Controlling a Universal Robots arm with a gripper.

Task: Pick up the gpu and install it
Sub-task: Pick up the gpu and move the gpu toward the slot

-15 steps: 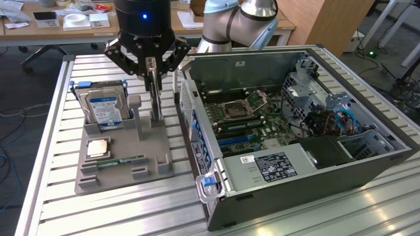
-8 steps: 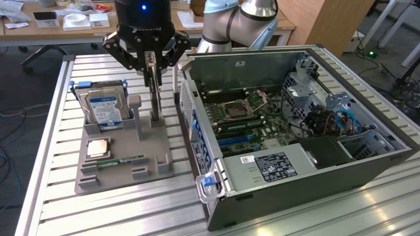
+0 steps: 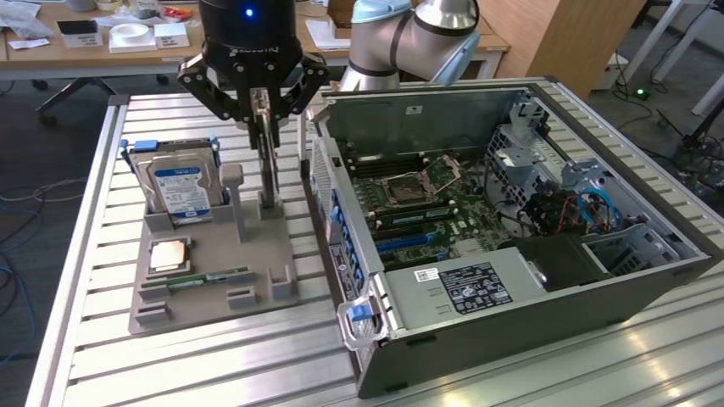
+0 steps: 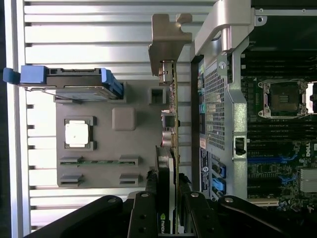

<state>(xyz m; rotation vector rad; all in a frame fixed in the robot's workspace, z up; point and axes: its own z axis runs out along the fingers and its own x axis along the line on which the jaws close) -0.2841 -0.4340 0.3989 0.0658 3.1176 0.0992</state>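
Black hand, and a small blue light glowing on the body above it. The gpu is black, green along the board's edge, with a green logo and a pale silvery bracket. Hard drive: silver, blue-and-white label, blue rails. Matte grey tray, green memory stick, pale chip. The surface is silver, ribbed in long stripes. Dark grey computer case, green motherboard, blue slots, blue cables.

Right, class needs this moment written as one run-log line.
pincer: shut on gpu | gpu: upright, lower end at grey holder | computer case: side open
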